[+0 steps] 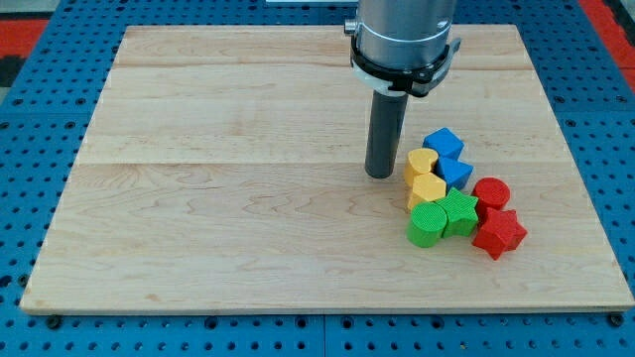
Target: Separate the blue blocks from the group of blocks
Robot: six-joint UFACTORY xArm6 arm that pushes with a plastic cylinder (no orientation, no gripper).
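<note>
A tight group of blocks sits at the view's right on the wooden board [198,198]. Two blue blocks lie at the group's top: a blue cube [444,143] and, just below it, a second blue block [456,172]. To their left are a yellow heart [421,162] and a yellow block [428,187]. Below lie a green cylinder [426,225] and a green star [458,211]. At the right are a red cylinder [491,192] and a red star [499,233]. My tip [379,175] rests on the board just left of the yellow heart, close to it.
The board lies on a blue perforated table [40,69]. The arm's grey housing [402,40] hangs over the board's top middle. The group is near the board's right edge.
</note>
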